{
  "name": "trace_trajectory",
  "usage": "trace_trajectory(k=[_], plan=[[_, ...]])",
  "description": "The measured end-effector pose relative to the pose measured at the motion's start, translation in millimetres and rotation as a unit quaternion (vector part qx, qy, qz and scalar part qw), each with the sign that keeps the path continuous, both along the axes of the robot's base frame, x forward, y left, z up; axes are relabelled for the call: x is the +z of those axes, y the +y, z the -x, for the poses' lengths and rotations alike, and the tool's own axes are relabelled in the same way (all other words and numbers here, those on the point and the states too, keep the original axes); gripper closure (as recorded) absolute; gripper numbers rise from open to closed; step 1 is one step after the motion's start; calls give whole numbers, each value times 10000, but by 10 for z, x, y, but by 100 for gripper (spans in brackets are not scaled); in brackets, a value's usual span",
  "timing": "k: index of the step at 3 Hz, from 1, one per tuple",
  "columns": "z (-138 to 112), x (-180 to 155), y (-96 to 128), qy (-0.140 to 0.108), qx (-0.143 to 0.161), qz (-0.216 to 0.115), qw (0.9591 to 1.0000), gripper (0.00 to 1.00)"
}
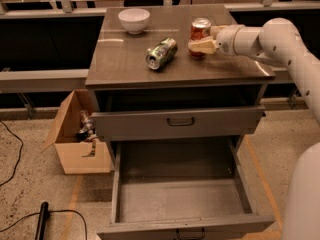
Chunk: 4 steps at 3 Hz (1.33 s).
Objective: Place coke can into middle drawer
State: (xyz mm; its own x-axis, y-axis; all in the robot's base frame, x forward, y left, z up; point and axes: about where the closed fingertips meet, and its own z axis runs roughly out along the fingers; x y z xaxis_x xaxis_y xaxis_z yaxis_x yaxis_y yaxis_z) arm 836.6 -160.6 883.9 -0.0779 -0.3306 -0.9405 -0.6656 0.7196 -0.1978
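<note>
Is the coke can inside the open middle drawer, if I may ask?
No, the coke can stands on the cabinet top, the gripper right beside it.

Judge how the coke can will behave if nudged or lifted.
The coke can stands upright on the cabinet top, so a sideways nudge from the pincer, now at its lower front, could tip it; lying down it would likely roll. Its smooth metal wall looks slippery and may dent if squeezed hard.
</note>
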Motion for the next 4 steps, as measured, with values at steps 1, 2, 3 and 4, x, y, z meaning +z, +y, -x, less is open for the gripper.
trace_trajectory(k=[1,2,3,4], plan=[[239,159,-226,74,-139,122,9998,62],[628,387,-412,220,-268,165,9993,83],[1187,592,-507,506,-297,101,9982,100],[1696,693,-511,758,-36,77,9971,100]])
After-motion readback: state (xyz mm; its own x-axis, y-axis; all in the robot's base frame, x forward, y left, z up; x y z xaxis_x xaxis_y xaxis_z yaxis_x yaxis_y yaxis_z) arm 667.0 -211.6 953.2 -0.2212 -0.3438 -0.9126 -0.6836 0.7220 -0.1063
